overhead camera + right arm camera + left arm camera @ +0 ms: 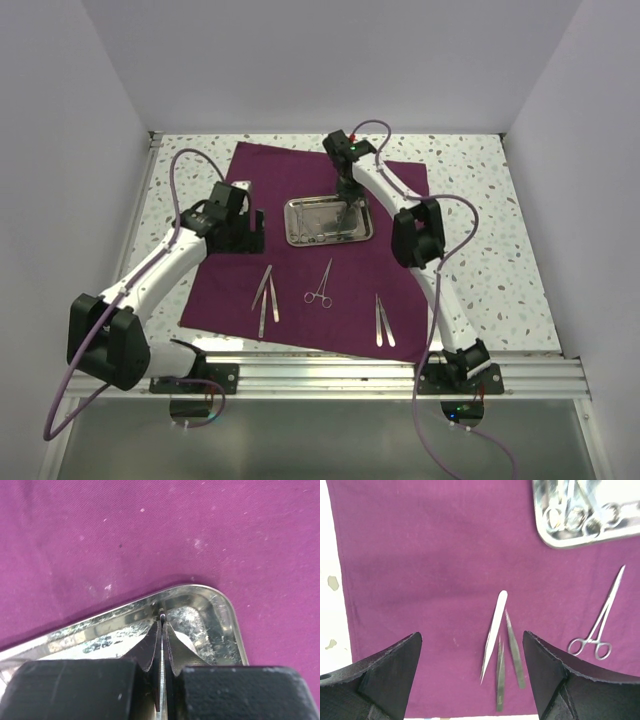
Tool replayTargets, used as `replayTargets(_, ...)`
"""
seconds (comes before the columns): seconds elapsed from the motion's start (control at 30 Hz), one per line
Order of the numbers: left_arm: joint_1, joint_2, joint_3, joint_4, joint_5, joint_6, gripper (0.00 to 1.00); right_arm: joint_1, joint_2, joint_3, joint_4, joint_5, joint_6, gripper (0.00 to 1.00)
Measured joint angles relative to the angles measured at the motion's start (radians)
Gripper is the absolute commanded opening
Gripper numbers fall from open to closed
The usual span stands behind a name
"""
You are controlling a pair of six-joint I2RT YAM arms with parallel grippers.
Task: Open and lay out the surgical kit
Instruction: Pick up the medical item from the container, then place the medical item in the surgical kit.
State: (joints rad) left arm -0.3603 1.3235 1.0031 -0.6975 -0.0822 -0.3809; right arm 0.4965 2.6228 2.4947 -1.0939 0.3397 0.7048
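Observation:
The dark purple cloth [300,170] lies spread flat on the table. The shiny steel tray [292,225] sits on its middle. My right gripper [349,202] reaches down into the tray's far right corner [225,610]. It [162,622] is shut on a thin silver instrument [163,665] held edge-on between the fingers. My left gripper [255,230] hovers open and empty over the cloth's left part [420,555]. Between its fingers [471,634] lie three tweezers [494,632] on the cloth. Ring-handled forceps [600,620] lie to their right. More ring-handled instruments [580,517] rest in the tray.
Another pair of tweezers [383,320] lies on the cloth near its front right. The speckled tabletop [490,230] shows around the cloth. White walls close the table on three sides, and a metal rail [350,375] runs along the near edge.

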Motion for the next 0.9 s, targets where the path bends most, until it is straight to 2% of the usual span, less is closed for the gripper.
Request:
replayTargets(0.27, 0.0, 0.109, 0.167, 0.003, 0.002, 0.003, 0.82, 0.004, -0.14, -0.145, 0.049, -0.064, -0.035, 0.0)
replayTargets(0.5, -0.001, 0.241, 0.314, 0.01, 0.021, 0.003, 0.79, 0.009, -0.453, -0.448, 0.132, -0.077, -0.08, 0.0)
replayTargets(0.73, -0.037, 0.42, 0.46, 0.034, 0.023, 0.001, 0.77, 0.031, -0.875, -0.998, 0.249, -0.074, -0.132, 0.0)
replayTargets(0.9, -0.064, 0.528, 0.522, 0.049, 0.023, -0.002, 0.75, 0.111, -1.109, -1.371, 0.304, -0.106, -0.136, 0.0)
